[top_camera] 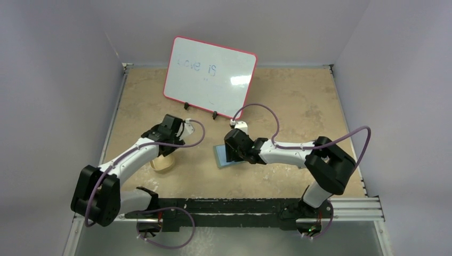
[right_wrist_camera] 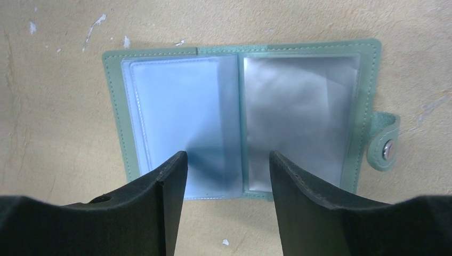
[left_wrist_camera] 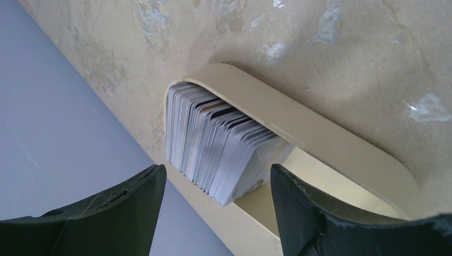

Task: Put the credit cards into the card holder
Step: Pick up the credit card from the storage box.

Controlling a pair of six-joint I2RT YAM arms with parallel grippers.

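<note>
- The left arm sat nearest the overhead camera, its black shoulder at the near left edge of the bench, and it reached out towards the middle.
- The left tool was released: its two dark fingers stood wide apart with nothing between them, poised over a tray.
- That tray, a beige oval with a raised rim, lay on the bench and held the credit cards, a thick pack standing on edge and leaning fanned against one end.
- A whiteboard with a pink rim leaned at the far side of the bench, bearing faint writing.
- The card holder lay open and flat on the bench near the centre, to the right of the tray and well apart from it. Both clear pockets faced up, and its snap tab stuck out at one side.
- The right tool was released too, fingers spread over the holder's near edge and gripping nothing. Whether they touched it I could not tell.
</note>
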